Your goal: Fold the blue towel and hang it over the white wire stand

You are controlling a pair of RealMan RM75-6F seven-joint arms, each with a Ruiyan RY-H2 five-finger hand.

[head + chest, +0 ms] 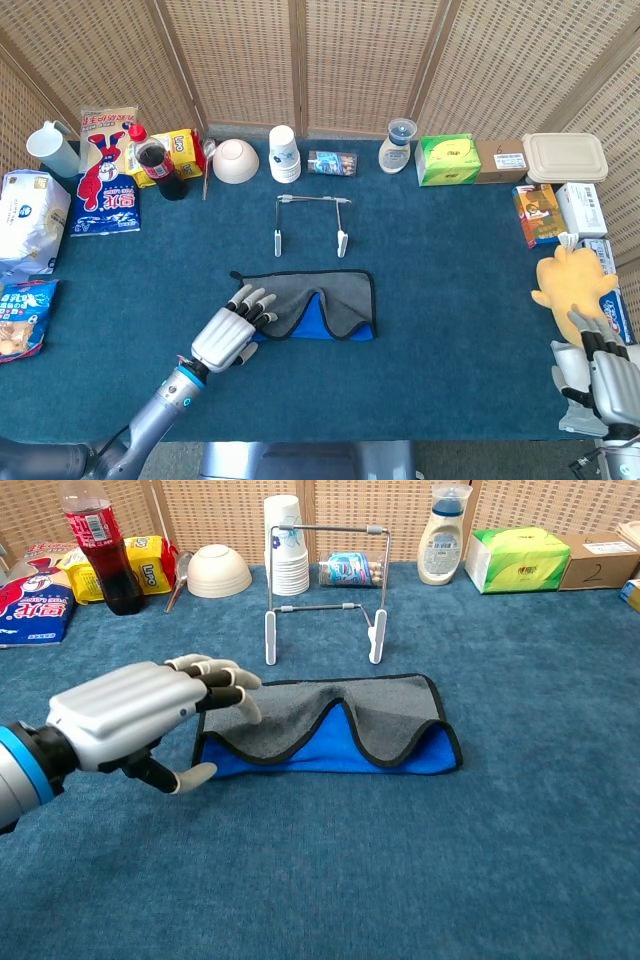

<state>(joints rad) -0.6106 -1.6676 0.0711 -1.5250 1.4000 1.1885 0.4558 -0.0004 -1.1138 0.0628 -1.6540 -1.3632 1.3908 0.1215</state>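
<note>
A: While the counter point(450, 330) is the biggest thing here, everything turns on the towel point(330, 730) lying flat on it. Where does it sit?

B: Just in front of the wire stand point(325, 590), a little apart from its feet. It is folded roughly once, grey side up, with the blue showing along the near edge and in a dip in the middle, so the fold is uneven.

A: And the left hand point(135, 720)?

B: At the towel's left end, palm down, fingers point(222, 680) spread and lightly curled, holding nothing. The fingertips reach over the left edge; I cannot tell whether they touch the cloth. The right hand point(600, 375) is far from the towel, at the right edge of the counter near a yellow soft toy point(570, 285); it looks empty and loosely spread, but its near side is cut off.

A: So what makes the next step go well?

B: I would judge the fold needs tidying or a second pass. Pinch both layers at the left edge together, not just the top one, lift low and carry the cloth across evenly so the sagging middle straightens. The stand looks light, so draping should come from above, without pushing on the top bar point(325, 528).
</note>
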